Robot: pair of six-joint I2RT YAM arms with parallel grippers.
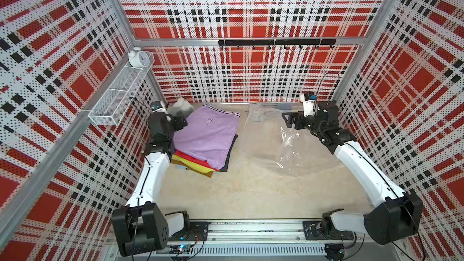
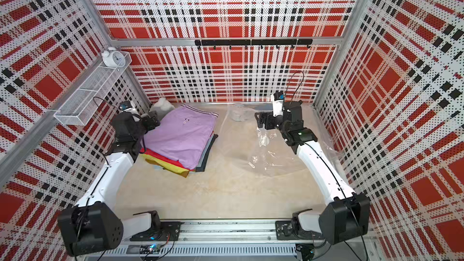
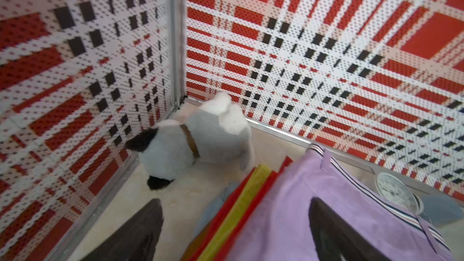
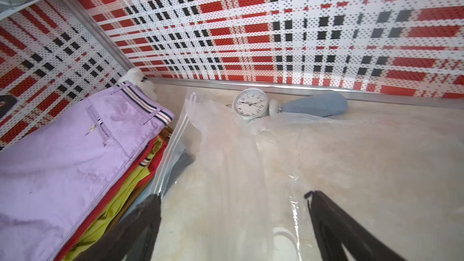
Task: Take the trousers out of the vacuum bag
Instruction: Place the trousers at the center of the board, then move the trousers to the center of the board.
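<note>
I have the trousers [image 1: 208,136] stacked on the table [image 1: 238,197] at the far left. The lilac pair is on top, with red, yellow-green and charcoal edges fanning out beneath. The vacuum bag [image 1: 288,149] lies flat and crinkled to the right of the stack, under my right arm. From the right wrist I see its zip-strip edge [image 4: 175,146] lying right against the stack's side. A dark fold shows through the plastic there, and I cannot tell whether it is inside the bag or under it.

My left gripper [image 3: 234,202] is spread wide and grips nothing. One finger hangs over the lilac cloth and the other over bare table, at the stack's left edge. A plush dog [image 3: 195,139] fills the corner just beyond, so that side is tight. My right gripper [image 4: 231,195] is also wide open and empty, above the bag. An alarm clock [image 4: 251,104] lies by the back wall [image 4: 276,33], past the bag's far edge. The open room is the near half of the table, between my two arms.
</note>
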